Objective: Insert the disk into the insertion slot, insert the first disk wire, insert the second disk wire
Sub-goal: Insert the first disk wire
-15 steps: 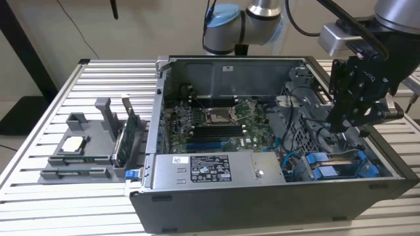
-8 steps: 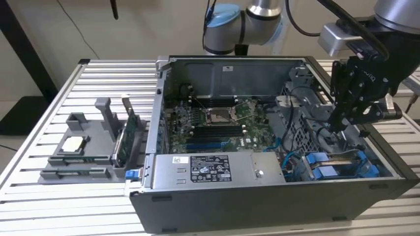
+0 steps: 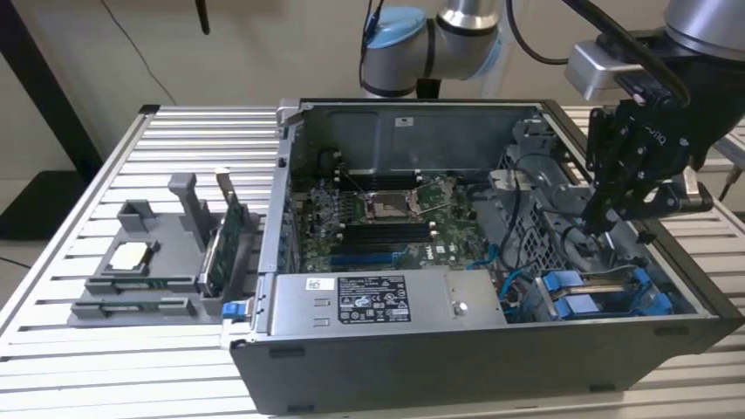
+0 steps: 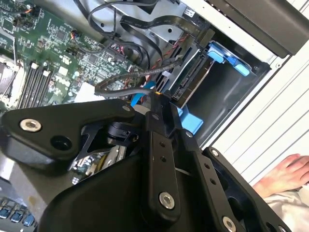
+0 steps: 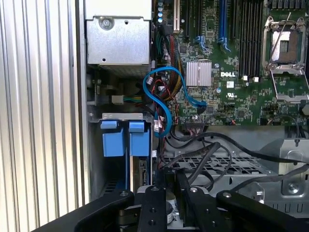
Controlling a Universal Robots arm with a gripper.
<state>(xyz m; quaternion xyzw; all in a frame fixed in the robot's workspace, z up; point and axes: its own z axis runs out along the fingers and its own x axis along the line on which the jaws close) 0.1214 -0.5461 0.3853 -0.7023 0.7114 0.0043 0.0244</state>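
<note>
The disk sits inside the insertion slot, its connector edge facing the case interior. Its blue carrier tabs show at the case's front corner, on the exterior view's right. My gripper hangs in the case just above and behind the disk. In the second wrist view the gripper has its black fingers drawn together on the end of a black disk wire, a short way from the disk's connectors. A blue disk wire loops from the motherboard towards the bay.
The grey power-supply box lies along the case front, and the green motherboard lies behind it. Loose black cables cross the metal cage beside the bay. A grey parts fixture stands on the slatted table. A person's hand rests outside the case.
</note>
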